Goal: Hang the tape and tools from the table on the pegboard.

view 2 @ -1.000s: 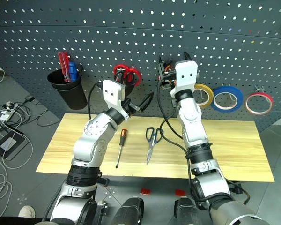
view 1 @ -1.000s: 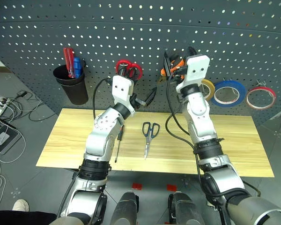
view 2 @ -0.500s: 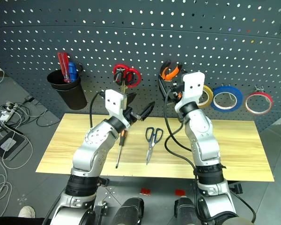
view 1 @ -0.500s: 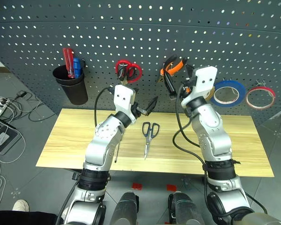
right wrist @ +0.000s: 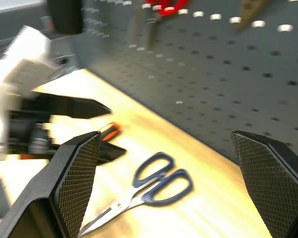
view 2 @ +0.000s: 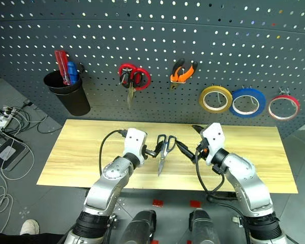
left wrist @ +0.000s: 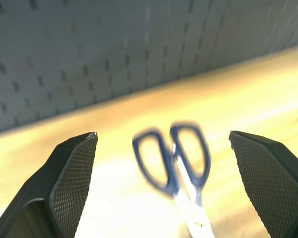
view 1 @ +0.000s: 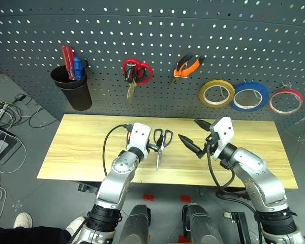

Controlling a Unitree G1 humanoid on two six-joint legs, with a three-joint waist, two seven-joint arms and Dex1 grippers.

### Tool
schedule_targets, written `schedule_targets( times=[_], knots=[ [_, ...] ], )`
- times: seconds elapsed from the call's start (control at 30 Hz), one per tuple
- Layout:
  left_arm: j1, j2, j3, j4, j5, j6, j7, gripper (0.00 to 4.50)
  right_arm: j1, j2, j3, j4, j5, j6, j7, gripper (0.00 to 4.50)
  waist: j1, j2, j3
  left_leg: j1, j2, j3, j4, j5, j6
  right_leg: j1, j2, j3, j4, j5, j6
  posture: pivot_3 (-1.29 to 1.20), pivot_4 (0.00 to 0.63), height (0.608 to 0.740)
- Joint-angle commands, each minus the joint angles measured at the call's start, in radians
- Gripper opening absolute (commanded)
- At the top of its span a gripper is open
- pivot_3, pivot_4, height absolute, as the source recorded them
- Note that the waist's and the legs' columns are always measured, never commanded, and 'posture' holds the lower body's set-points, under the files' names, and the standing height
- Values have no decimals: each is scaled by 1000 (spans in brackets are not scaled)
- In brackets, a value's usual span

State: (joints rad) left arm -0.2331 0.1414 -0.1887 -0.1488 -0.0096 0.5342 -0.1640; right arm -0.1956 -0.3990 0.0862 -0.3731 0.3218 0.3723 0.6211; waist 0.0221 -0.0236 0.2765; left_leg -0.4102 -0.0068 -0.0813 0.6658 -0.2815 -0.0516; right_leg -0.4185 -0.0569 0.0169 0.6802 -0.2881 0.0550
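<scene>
The red tape [view 1: 285, 101] hangs on the pegboard [view 1: 157, 35] at the far right, and the orange-handled pliers [view 1: 188, 66] hang near the middle. Dark-blue-handled scissors [view 1: 161, 145] lie on the pale wooden table [view 1: 71, 147]. My left gripper [view 1: 153, 148] is open, well above the table, just left of the scissors' handles; the scissors [left wrist: 172, 159] lie ahead between its fingers. My right gripper [view 1: 195, 134] is open just right of the scissors [right wrist: 154, 186], pointing toward them. An orange bit of the screwdriver [right wrist: 110, 131] shows beside the left gripper; my left arm hides the rest.
A black cup [view 1: 72, 90] with red and blue screwdrivers hangs at the left of the pegboard. Red-handled scissors [view 1: 133, 75], a yellow roll [view 1: 216, 93] and a blue roll [view 1: 249, 96] hang there too. Cables lie on the floor at the left.
Both arms have dropped from the pegboard but are still well above the table, either side of the scissors. The right gripper left the pliers hanging on the board. The camera tilted down.
</scene>
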Motion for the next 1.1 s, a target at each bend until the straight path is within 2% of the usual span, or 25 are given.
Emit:
schedule_targets(
  times=[0.03, 0.17, 0.5, 0.9, 1.0, 1.1],
  knots=[
    [-15, -17, -21, 9, 36, 45, 24, 4500, 17, -32, 22, -43, 29, -74, 102, 4470, 0, -2, 12, 0, 0, 0, 0, 0, 0, 0, 0, 0, 0, 0, 0, 98, 369, 740],
    [-38, -58, -32, 66, 56, 114, 53, 4500, 45, -50, 38, -17, 27, -134, 169, 4470, -1, -5, 41, 0, 0, 0, 2, 0, 0, 1, 0, -1, 0, 0, 0, 83, 395, 740],
    [-57, -80, -100, 126, 85, 156, 27, 4500, 89, -83, 74, 71, -37, -234, 231, 4470, -7, -5, 111, 1, 1, 0, 5, 0, 0, 4, 0, -1, 2, 0, 0, 39, 471, 740],
    [-106, -62, -124, 226, 133, 168, 17, 4500, 66, -98, 61, 150, -69, -271, 230, 4470, -8, -2, 141, 1, 1, 0, 10, 0, 0, 7, -1, -3, 2, 0, 0, 23, 500, 740],
    [-114, -57, -121, 237, 137, 161, 16, 3915, 58, -91, 54, 152, -59, -253, 217, 4500, -8, -2, 142, 1, 1, 0, 10, 0, 1, 8, -2, -3, 2, 0, 0, 21, 502, 740],
    [-127, -57, -112, 248, 142, 147, 30, 3133, 46, -80, 51, 156, -53, -239, 204, 4500, -9, -3, 143, 2, 1, 0, 10, -1, 1, 8, -2, -3, 2, 0, 0, 24, 504, 740]
  ],
)
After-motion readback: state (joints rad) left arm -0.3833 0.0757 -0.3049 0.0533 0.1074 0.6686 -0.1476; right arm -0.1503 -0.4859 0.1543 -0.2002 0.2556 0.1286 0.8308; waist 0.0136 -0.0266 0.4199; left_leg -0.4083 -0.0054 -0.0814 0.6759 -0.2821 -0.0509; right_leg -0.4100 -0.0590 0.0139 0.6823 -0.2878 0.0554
